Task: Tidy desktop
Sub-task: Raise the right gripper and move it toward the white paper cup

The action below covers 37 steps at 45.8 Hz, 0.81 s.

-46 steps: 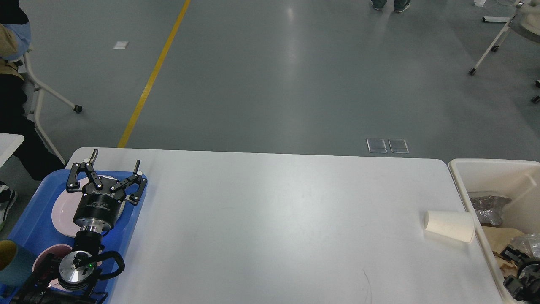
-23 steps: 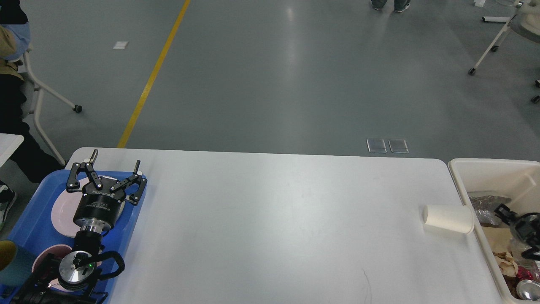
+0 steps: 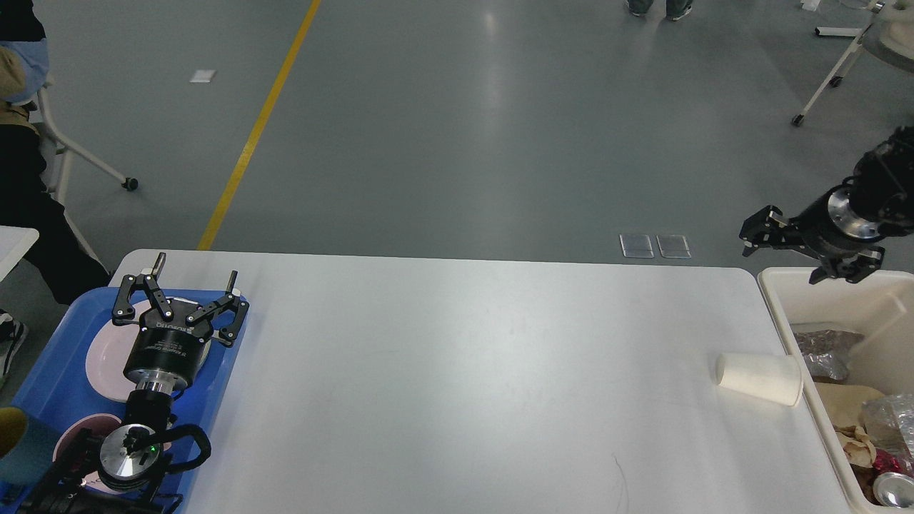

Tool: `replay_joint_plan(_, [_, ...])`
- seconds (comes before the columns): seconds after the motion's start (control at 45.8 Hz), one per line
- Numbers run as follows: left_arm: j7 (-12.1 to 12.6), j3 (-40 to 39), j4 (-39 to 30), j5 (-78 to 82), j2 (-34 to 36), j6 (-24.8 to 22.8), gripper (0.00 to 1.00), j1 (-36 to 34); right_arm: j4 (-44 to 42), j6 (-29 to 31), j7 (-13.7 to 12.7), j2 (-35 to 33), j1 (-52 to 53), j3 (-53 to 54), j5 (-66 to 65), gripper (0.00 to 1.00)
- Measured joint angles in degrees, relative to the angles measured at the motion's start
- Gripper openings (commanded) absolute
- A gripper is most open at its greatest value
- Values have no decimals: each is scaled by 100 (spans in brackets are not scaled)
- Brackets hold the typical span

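One cup (image 3: 758,378) lies on your tabletop (image 3: 464,385) beside the bin (image 3: 775,300). Your left hand (image 3: 191,285) is spread wide over the tray (image 3: 43,371); the right hand is (image 3: 782,253) spread wide too.

left tool (image 3: 194,275) hides much of the pink plate (image 3: 107,353) (bin (image 3: 778,285) cropped right).

left gripper (image 3: 193,282) lettering, perhaps "ROBOTIQ"

White desktop (image 3: 464,385), tipped paper cup (image 3: 758,379), cream bin (image 3: 775,285)
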Motion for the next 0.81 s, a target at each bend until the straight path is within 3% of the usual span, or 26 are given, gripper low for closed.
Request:
replay_joint_plan(0.153, [0, 0, 0, -1, 0, 0, 96, 0, 678, 18, -244, 197, 712, -23, -7, 95])
replay_joint_plan(0.306, [0, -2, 0, -1, 0, 0, 96, 0, 2718, -14, -357, 196, 2006, -119, -91, 94])
replay_joint_plan(0.481, [0, -3, 0, -1, -1, 0, 96, 0, 4867, -935, -389, 301, 3365, -421, -144, 88])
replay_joint_plan(0.721, [0, -3, 0, 1, -1, 0, 96, 0, 6899, -1390, -396, 453, 4964, -723, -137, 89])
replay_joint_plan(0.809, [0, -2, 0, 3, -1, 0, 96, 0, 7630, -1418, -451, 388, 5591, -740, -147, 98])
